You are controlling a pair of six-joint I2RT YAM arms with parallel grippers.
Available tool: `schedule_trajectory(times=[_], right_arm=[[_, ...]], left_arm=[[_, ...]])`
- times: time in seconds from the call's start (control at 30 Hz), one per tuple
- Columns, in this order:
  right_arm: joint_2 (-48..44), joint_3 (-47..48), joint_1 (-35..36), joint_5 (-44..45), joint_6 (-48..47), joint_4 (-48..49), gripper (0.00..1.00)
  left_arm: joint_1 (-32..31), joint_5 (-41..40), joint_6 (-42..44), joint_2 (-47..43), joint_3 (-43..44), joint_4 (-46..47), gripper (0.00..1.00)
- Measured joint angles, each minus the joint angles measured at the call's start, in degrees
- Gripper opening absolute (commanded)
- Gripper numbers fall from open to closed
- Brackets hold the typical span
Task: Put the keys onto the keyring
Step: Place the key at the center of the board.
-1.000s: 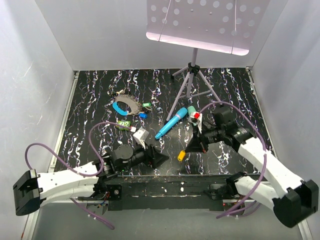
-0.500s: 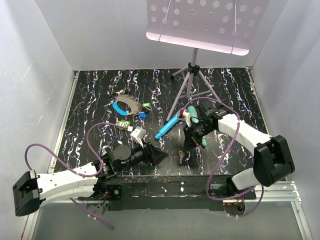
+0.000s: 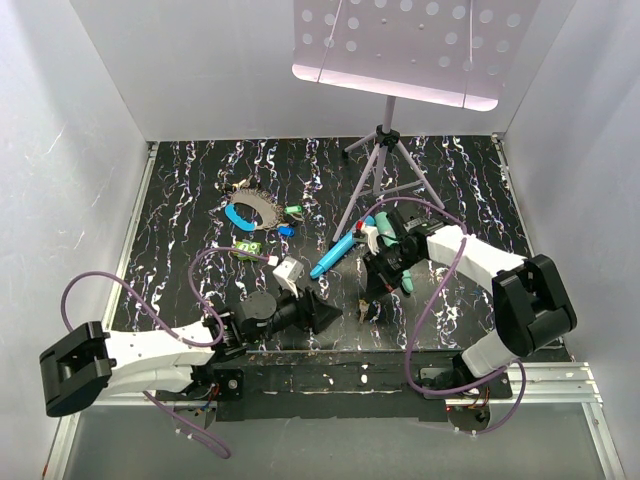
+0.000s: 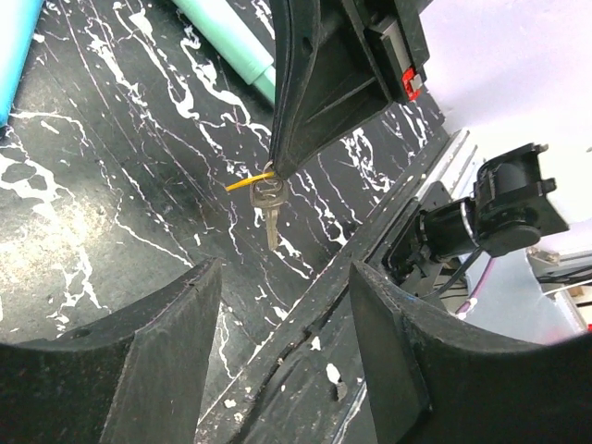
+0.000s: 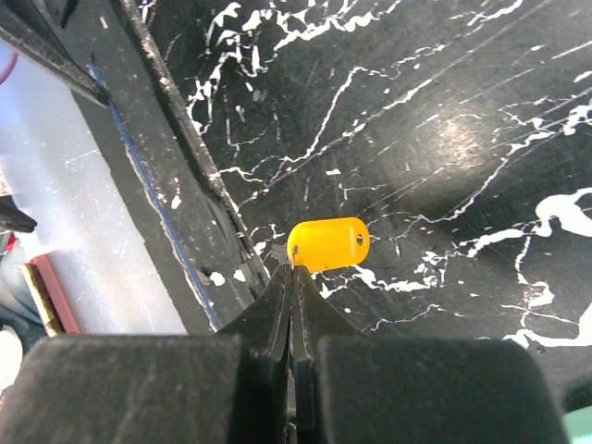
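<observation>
- Since a second ago the right arm has swung in from the far right, and the right gripper [image 3: 368, 308] has lowered the yellow-headed key [image 5: 328, 245] it already held near the table's [image 3: 180, 200] front edge.
- The right wrist view shows its fingers [image 5: 277, 310] pressed together, pinching the edge of the key's yellow plastic head.
- From the left wrist view the metal blade [image 4: 268, 208] hangs below that fingertip. Whether it is clear of the table cannot be told.
- The left arm has shifted slightly to the right. The left gripper [image 4: 282, 277] hovers just beside the key, its fingers spread wide apart and holding nothing.
- The keyring [image 3: 250, 211], grey with a blue arc, lies where it did at the back left, well apart from both grippers.
- A green key [image 3: 293, 210] and a blue key [image 3: 286, 230] sit just beside it, with a small green item [image 3: 247, 248] nearer the front.
- A cyan marker [image 3: 340, 253] lies between the keyring and the right arm.
- A teal stick [image 4: 227, 37] lies partly under the right arm.
- A music stand [image 3: 383, 160] stands behind on its tripod.
</observation>
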Motion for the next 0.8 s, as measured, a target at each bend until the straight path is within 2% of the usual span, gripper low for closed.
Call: schedule_trajectory(times=[0.27, 0.4, 0.53, 0.67, 0.8], right_arm=[[2.7, 0.0, 1.3, 4.6, -0.1, 0.2, 0.01], [0.7, 0.0, 2.6, 4.7, -1.8, 0.8, 0.01], [-9.4, -3.1, 3.7, 2.9, -5.8, 5.0, 0.01], [-21.9, -7.8, 5.2, -0.8, -11.6, 9.8, 0.01], [-24.4, -8.3, 5.7, -4.9, -17.7, 11.8, 0.01]], left_arm=[[0.0, 0.2, 2.7, 3.8, 0.0, 3.3, 0.55], [0.0, 0.4, 7.4, 4.4, 0.0, 5.0, 0.52], [0.0, 1.7, 14.9, 3.4, 0.0, 7.4, 0.37], [0.0, 3.3, 20.5, 0.2, 0.0, 8.9, 0.31], [0.0, 5.3, 23.2, -2.8, 0.1, 8.9, 0.25]])
